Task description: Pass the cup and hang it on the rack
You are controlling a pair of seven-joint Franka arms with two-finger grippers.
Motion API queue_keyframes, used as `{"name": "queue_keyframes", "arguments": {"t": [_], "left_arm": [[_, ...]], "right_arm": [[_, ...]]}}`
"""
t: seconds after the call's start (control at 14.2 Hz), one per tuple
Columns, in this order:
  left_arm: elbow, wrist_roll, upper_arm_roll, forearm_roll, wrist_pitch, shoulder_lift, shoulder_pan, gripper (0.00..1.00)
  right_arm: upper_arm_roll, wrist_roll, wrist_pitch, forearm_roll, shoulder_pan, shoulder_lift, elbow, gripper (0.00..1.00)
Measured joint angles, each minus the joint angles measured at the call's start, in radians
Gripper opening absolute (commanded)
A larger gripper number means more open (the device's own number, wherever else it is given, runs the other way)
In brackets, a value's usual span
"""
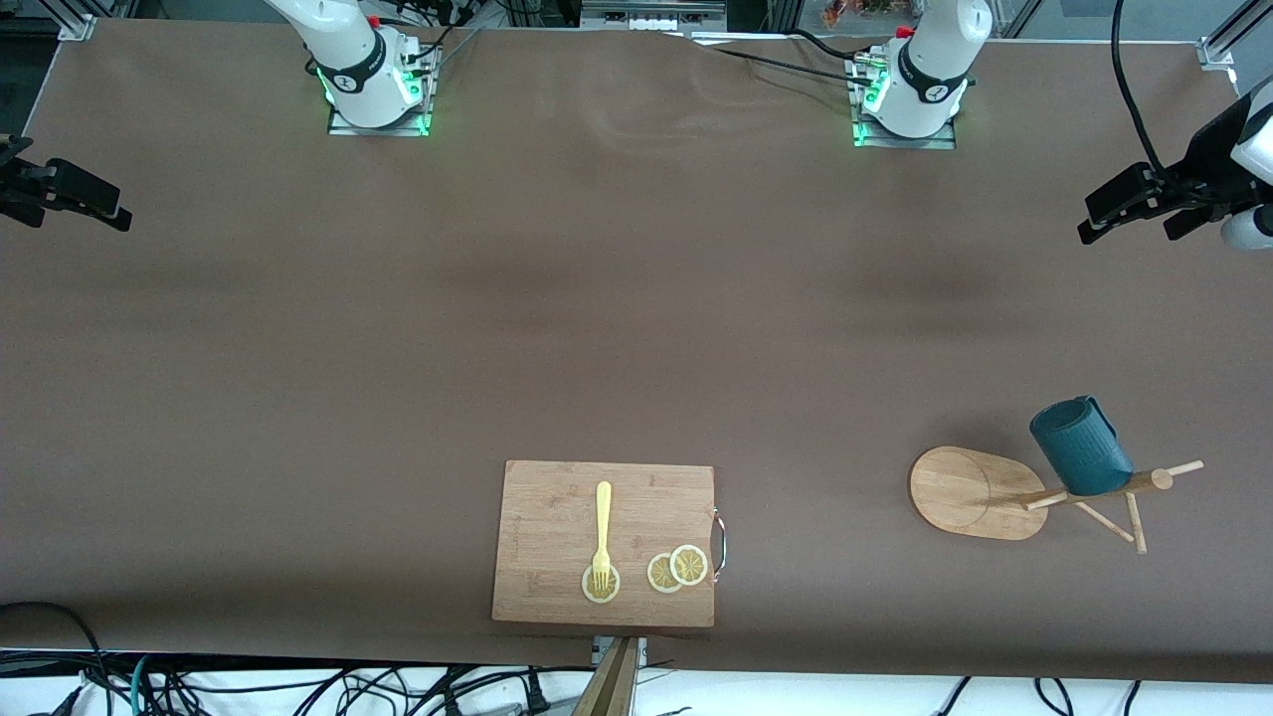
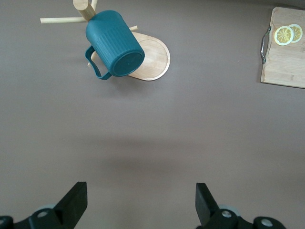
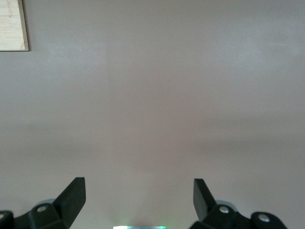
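Note:
The dark teal ribbed cup [image 1: 1080, 447] hangs upside down on a peg of the wooden rack [image 1: 1094, 492], which stands on its oval bamboo base [image 1: 960, 492] toward the left arm's end of the table, near the front camera. In the left wrist view the cup [image 2: 114, 44] shows its bottom and side handle, with the rack's base [image 2: 155, 59] under it. My left gripper [image 1: 1129, 214] is open and empty, up in the air at the table's edge, apart from the cup. My right gripper [image 1: 70, 199] is open and empty over the right arm's end of the table.
A rectangular bamboo cutting board [image 1: 542, 557] lies near the front edge, with a yellow fork [image 1: 602, 532] and lemon slices [image 1: 677, 569] on it. It also shows in the left wrist view [image 2: 286, 57]. Brown tabletop lies bare between the arms.

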Motion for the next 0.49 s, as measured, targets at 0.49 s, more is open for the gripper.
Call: {"name": "queue_keyframes", "arguments": {"t": [0.49], "left_arm": [[0.003, 0.006, 0.001, 0.0, 0.009, 0.0, 0.004, 1.0]], "right_arm": [[0.0, 0.0, 0.0, 0.0, 0.0, 0.0, 0.0, 1.0]]}}
